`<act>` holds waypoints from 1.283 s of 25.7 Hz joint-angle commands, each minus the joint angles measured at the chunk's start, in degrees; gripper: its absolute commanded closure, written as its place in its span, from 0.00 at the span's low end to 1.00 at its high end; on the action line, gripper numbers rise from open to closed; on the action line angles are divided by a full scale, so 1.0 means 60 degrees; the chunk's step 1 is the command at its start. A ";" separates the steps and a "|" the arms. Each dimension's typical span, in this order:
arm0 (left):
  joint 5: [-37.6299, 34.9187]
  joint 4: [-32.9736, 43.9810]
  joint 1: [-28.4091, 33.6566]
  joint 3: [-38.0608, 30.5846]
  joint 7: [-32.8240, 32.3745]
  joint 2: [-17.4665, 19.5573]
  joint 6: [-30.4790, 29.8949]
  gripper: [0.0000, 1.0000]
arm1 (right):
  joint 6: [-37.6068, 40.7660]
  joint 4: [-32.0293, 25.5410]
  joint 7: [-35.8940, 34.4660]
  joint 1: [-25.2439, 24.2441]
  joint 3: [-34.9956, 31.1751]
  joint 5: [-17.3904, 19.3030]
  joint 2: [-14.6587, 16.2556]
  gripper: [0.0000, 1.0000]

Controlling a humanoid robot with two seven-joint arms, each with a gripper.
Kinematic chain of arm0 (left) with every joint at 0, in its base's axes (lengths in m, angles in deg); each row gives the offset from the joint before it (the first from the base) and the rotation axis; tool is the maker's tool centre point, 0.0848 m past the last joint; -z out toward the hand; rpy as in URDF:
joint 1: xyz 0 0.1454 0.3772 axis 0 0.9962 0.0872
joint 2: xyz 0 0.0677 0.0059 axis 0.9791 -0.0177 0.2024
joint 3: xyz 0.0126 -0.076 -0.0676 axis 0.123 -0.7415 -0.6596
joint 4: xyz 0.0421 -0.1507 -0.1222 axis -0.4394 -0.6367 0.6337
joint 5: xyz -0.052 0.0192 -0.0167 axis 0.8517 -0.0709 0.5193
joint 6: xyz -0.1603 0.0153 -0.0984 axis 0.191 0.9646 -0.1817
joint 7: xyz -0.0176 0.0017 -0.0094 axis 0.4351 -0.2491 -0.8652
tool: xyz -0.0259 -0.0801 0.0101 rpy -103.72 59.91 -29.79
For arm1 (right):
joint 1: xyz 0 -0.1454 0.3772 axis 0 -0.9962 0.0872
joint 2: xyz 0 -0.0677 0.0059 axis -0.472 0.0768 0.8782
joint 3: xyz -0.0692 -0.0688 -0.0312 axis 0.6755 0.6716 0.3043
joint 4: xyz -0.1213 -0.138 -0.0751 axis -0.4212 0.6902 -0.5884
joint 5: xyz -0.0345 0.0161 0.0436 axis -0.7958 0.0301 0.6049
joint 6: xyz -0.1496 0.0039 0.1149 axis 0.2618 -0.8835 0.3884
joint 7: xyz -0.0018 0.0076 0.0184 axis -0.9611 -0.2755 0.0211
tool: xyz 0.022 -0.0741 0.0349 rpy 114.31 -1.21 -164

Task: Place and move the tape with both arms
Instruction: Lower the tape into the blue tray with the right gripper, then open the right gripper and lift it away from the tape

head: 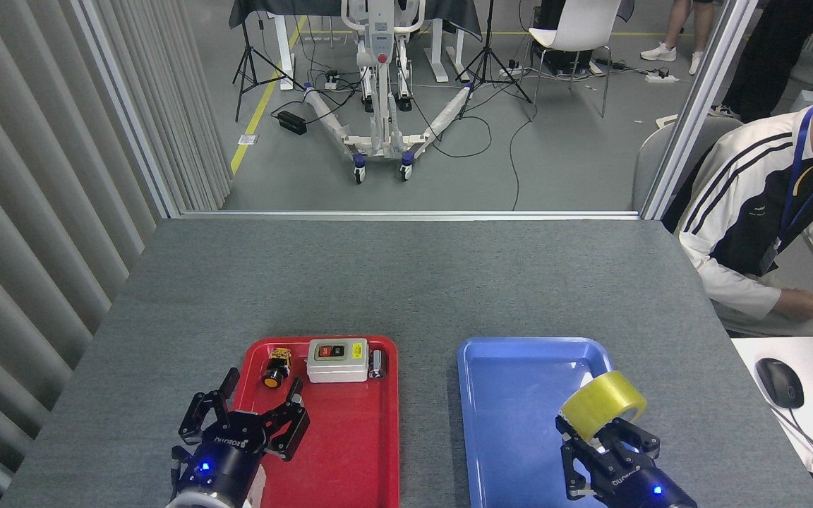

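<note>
The yellow tape [603, 403] is a wide roll held above the right edge of the blue tray [519, 395], tilted. My right gripper [604, 441] comes up from the bottom edge and is shut on the tape's lower side. My left gripper [244, 416] sits at the lower left over the near-left edge of the red tray [350, 451], its fingers spread open and holding nothing. A small blue light glows on each wrist.
At the red tray's far end are a white switch box [336, 359], a yellow-and-black button part [276, 367] and a small metal cylinder [377, 364]. A seated person [766, 219] is at the table's right edge, beside a white desk with a mouse [779, 382].
</note>
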 commanded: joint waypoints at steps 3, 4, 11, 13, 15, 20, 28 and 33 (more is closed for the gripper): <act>-0.0169 -0.0058 0.0058 0.0019 0.0424 -0.0038 0.0087 0.00 | 0.0047 -0.0111 0.3424 0.0599 -0.0034 0.0661 0.0049 1.00; -0.0214 -0.0088 0.0044 0.0019 0.0424 -0.0038 0.0087 0.00 | 0.0032 -0.0155 0.4069 0.0745 -0.0019 0.0939 0.0064 1.00; -0.0287 -0.0337 0.0014 0.0019 0.0424 0.0006 0.0102 0.00 | -0.1813 -0.0038 0.6589 0.1859 0.0142 0.2185 0.0108 0.86; -0.0287 -0.0322 0.0014 -0.0010 0.0380 0.0021 0.0102 0.00 | -0.2384 0.0167 0.6516 0.2107 0.0435 0.2112 0.0093 0.47; -0.0243 -0.0337 0.0000 -0.0025 0.0248 0.0036 0.0102 0.00 | -0.2678 0.0358 0.6457 0.2210 0.0713 0.2067 0.0093 0.00; -0.0214 -0.0293 -0.0030 -0.0039 0.0248 -0.0052 0.0087 0.00 | -0.2663 0.0372 0.6091 0.2108 0.0962 0.2067 0.0064 0.00; -0.0243 0.0059 0.0000 -0.0039 0.0380 0.0021 0.0014 0.00 | -0.2648 0.0167 0.2474 0.1492 0.0859 0.2038 0.0093 0.00; -0.0243 0.0117 0.0029 -0.0039 0.0380 0.0021 -0.0132 0.00 | -0.2678 0.0167 -0.0691 0.0540 0.0186 0.2038 0.0181 0.00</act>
